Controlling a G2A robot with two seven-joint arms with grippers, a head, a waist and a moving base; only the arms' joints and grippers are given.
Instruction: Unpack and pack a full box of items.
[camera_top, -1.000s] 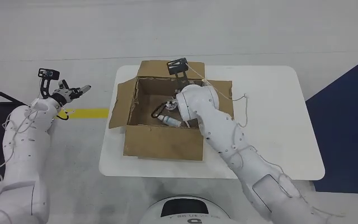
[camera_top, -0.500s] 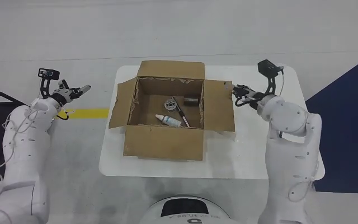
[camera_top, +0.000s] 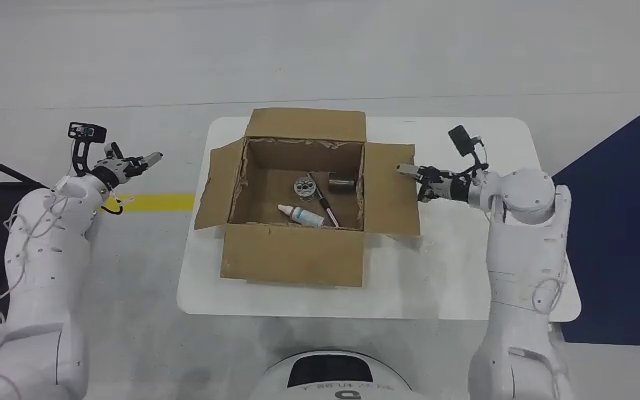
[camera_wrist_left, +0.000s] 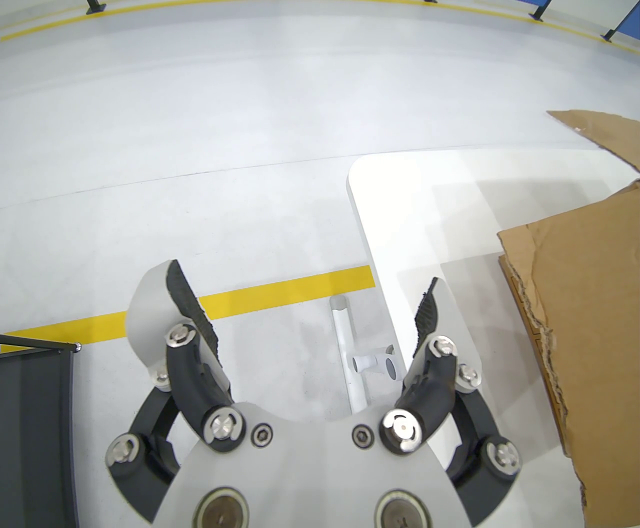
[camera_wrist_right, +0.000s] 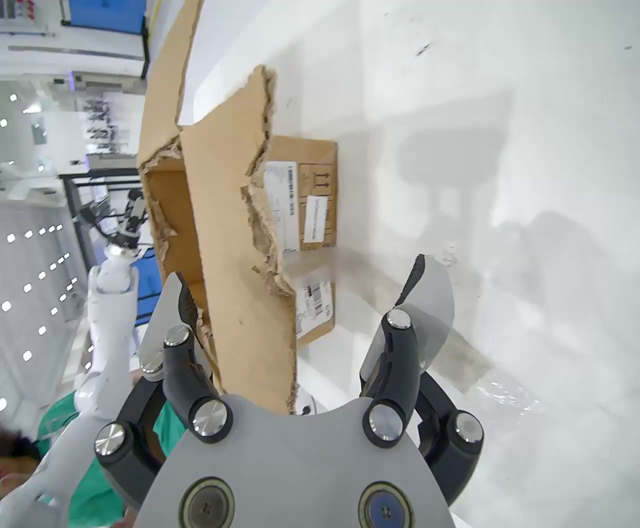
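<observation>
Centrally, an open cardboard box (camera_top: 290, 255) is seen standing on a white table (camera_top: 480, 260), with its flaps spread outward. Four items are seen on the box floor. A white bottle (camera_top: 300, 215) is laid on its side nearest the front wall. A slim dark tool (camera_top: 325, 200) is laid at a slant just beside the bottle. A round metal piece (camera_top: 303, 185) and a dark cylinder (camera_top: 343, 183) are placed farther back, with the tool's far end between them.

The right flap (camera_top: 390, 200) is laid out flat over the table, and its edge is ragged and torn (camera_wrist_right: 235, 225). The right gripper (camera_top: 405, 170) is held near the middle of this flap's outer edge, low above the table. Its fingers are spread wide (camera_wrist_right: 300, 275). The torn edge of the flap is seen between them, close to one finger, but nothing is clamped.

The left gripper (camera_top: 150, 158) is held well apart from the box, out past the table's left edge and above the floor. Its fingers are likewise spread wide (camera_wrist_left: 305, 282), and nothing is held between them. A yellow stripe (camera_top: 160, 202) is painted on the floor below it, and the near corner of the box (camera_wrist_left: 590, 325) is caught at the side of the left wrist view.
</observation>
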